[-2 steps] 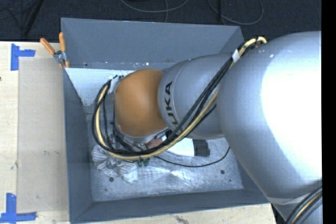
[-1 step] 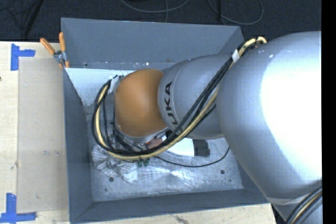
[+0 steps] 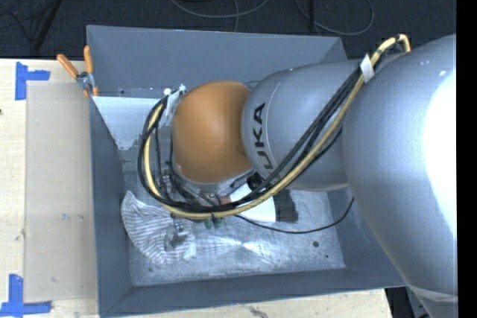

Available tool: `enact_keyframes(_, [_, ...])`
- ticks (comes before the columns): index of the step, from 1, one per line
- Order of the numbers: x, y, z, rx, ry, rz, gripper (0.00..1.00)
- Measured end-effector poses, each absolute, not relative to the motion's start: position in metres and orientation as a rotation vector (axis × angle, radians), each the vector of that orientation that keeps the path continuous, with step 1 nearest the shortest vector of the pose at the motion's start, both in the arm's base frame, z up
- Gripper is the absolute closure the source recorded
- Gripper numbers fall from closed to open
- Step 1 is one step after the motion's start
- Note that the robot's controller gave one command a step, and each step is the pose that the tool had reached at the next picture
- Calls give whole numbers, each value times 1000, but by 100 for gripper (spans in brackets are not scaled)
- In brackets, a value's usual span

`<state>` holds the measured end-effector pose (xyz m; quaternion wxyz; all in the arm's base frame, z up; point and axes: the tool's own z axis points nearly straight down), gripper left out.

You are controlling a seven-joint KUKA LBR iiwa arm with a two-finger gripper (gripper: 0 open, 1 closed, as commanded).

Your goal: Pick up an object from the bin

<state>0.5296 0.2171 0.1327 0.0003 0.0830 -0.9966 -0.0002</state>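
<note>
My gripper [image 3: 177,236] pokes out below the arm's wrist at the bin's front left. It is down on a crumpled clear, ribbed plastic item that lies spread along the bin's front, and the plastic bunches up around its tip. Most of the gripper's body is hidden by the wrist. To the right lie a flat white piece [image 3: 261,214] and a dark grey block [image 3: 288,206], both apart from the gripper.
The arm reaches in from the right and covers the middle and right of the bin. Its orange dome and looped cables hang over the bin's centre. The bin's sloped walls rise close on the left and front.
</note>
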Motion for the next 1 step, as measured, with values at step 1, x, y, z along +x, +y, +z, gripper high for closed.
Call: enact_keyframes(1, [530,217,133,260,-3130,-1,0])
